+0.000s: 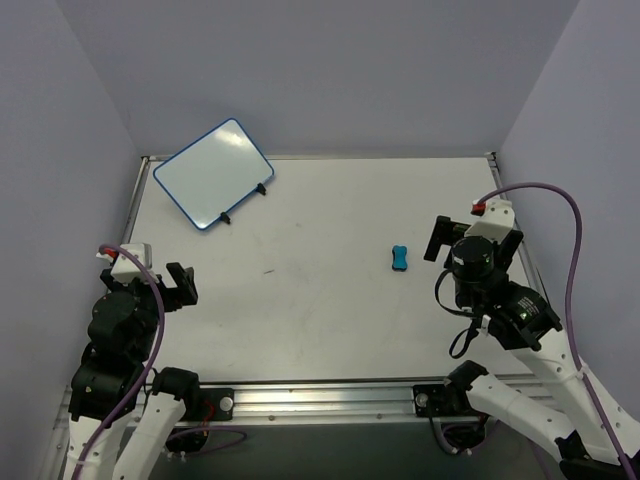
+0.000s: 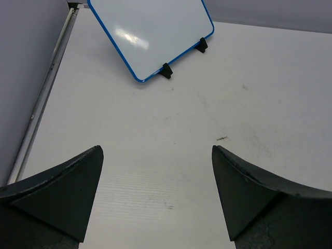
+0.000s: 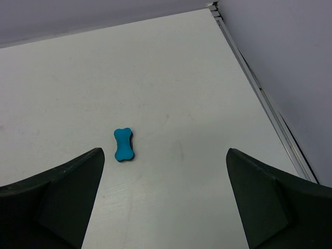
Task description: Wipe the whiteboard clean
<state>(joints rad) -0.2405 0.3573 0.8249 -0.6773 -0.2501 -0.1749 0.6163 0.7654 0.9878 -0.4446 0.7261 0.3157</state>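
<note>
overhead view: the whiteboard (image 1: 214, 174) stands at the far left corner of the table (image 1: 320, 330), tilted back and turned at an angle, with two black stand feet (image 1: 263, 188) along its lower blue edge. its face reads plain white. the left wrist view shows the whiteboard (image 2: 150, 33) ahead and slightly left, with a soft patch of glare on it.

left gripper (image 1: 181, 285) — at the near left of the table, well apart from the whiteboard, fingers spread wide and holding nothing. in its own camera the two dark fingers (image 2: 67, 192) frame bare tabletop.

right gripper (image 1: 438, 238) — at the right side of the table, likewise released and grasping nothing. a small blue bone-shaped eraser (image 1: 400, 258) lies flat on the table just to its left, near but not touching. in the right wrist view the eraser (image 3: 124, 145) lies just ahead of the finger (image 3: 62, 197) at the left of the picture.

eraser and whiteboard are well apart, the eraser right of centre. a purple cable (image 1: 545, 185) loops from the right arm; pale lavender walls (image 1: 320, 70) close the table on three sides.
</note>
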